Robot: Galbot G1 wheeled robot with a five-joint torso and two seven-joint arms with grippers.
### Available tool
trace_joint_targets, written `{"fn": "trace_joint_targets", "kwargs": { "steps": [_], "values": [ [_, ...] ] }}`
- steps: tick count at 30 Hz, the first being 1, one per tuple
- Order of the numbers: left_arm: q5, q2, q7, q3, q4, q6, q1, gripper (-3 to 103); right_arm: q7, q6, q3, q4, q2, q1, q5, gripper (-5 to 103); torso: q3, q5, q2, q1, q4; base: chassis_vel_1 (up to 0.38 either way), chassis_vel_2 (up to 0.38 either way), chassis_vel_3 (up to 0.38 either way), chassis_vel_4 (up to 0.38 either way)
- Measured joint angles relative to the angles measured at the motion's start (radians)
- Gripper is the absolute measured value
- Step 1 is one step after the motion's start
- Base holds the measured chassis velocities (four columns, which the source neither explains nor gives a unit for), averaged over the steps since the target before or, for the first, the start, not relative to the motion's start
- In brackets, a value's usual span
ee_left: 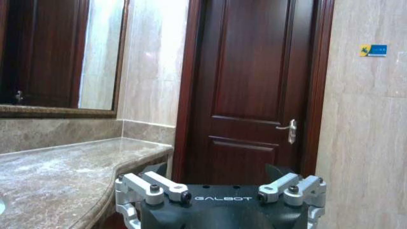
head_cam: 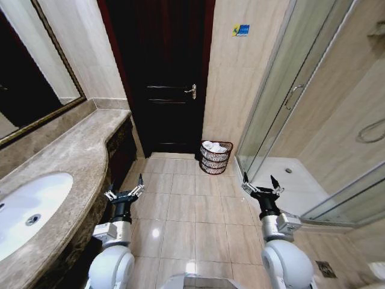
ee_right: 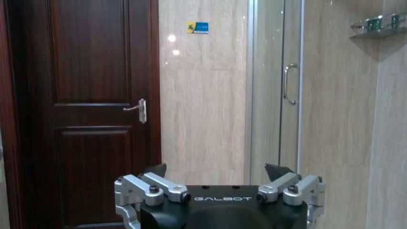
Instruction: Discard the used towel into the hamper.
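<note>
The hamper (head_cam: 215, 157) stands on the tiled floor just right of the dark door (head_cam: 161, 72), against the wall. A white towel (head_cam: 214, 146), probably bunched, fills its top; its folds are hard to make out. Well nearer than the hamper, the left gripper (head_cam: 124, 187) and right gripper (head_cam: 260, 182) hang with fingers spread wide, holding nothing. The marble counter (head_cam: 66, 156) runs left of the door.
</note>
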Motion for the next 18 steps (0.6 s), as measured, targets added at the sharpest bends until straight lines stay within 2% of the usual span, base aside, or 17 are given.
{"fn": "trace_joint_targets", "kwargs": {
  "steps": [18],
  "values": [
    [0.0, 0.0, 0.0, 0.0, 0.0, 0.0, 0.0, 100, 0.0, 0.0, 0.0, 0.0, 0.0, 0.0, 0.0, 100, 0.0, 0.0, 0.0, 0.0, 0.0, 0.0, 0.0, 0.0, 0.0]
  ]
}}
